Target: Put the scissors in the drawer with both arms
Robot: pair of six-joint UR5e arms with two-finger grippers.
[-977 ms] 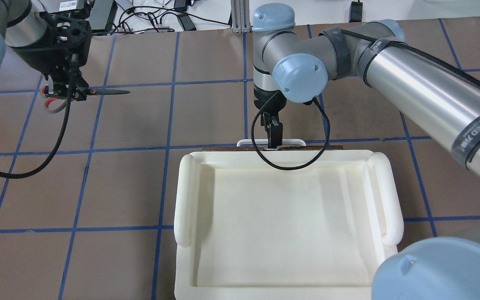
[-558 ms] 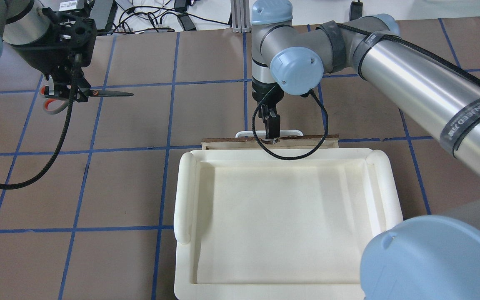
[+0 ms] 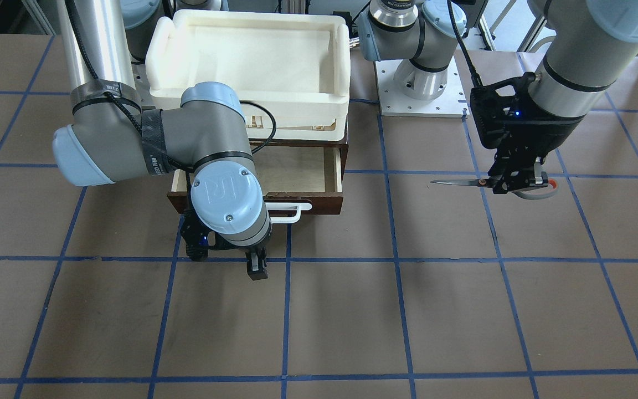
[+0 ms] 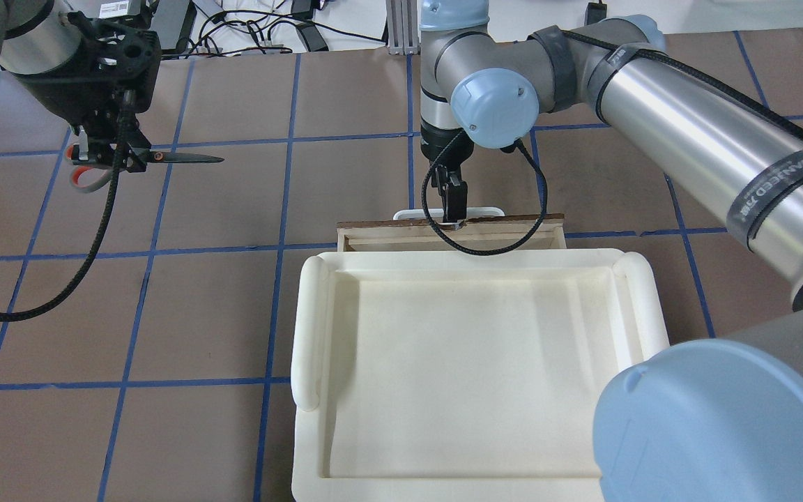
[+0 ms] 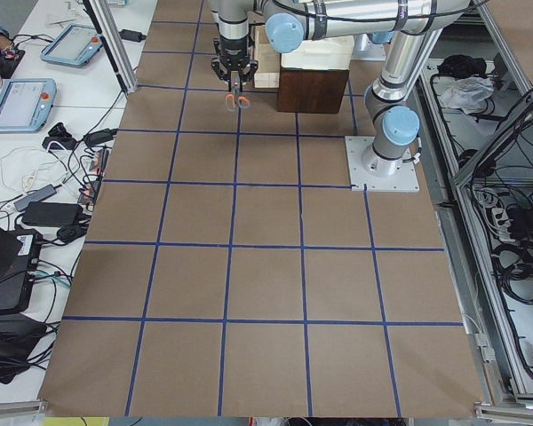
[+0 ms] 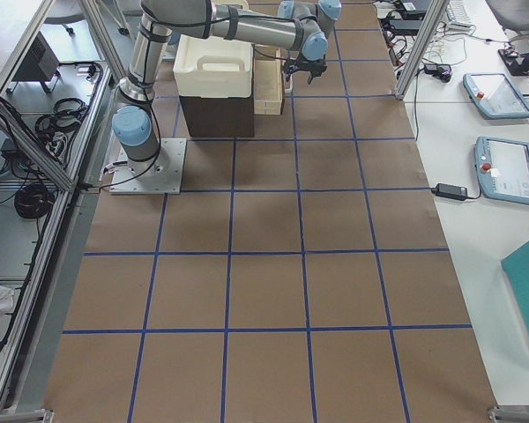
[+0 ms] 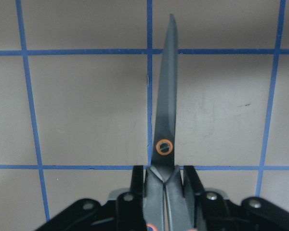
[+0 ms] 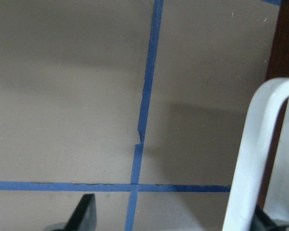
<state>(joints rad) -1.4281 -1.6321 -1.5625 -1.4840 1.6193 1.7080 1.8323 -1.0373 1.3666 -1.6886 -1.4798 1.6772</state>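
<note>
The scissors [image 4: 182, 157] hang level in my left gripper [image 4: 112, 155], which is shut on them near the pivot, blades pointing toward the middle. They also show in the front view [image 3: 463, 182] and the left wrist view [image 7: 166, 120], above bare table. The dark brown drawer [image 3: 327, 166] stands partly open, pale inside showing [image 4: 401, 241]. My right gripper [image 3: 255, 266] is at its white bar handle [image 3: 292, 213]. In the right wrist view the handle [image 8: 253, 159] stands between widely spread fingers [image 8: 86, 214], close to the right one.
A white foam tray [image 4: 307, 328] sits on top of the brown cabinet [image 6: 216, 115] that holds the drawer. The brown table with its blue tape grid lies between the two grippers. The left arm's base plate [image 3: 421, 102] is behind, near the cabinet.
The right gripper has moved away from the robot with the handle, and the drawer has slid farther out from under the tray. The left gripper still holds the scissors, almost unmoved.
</note>
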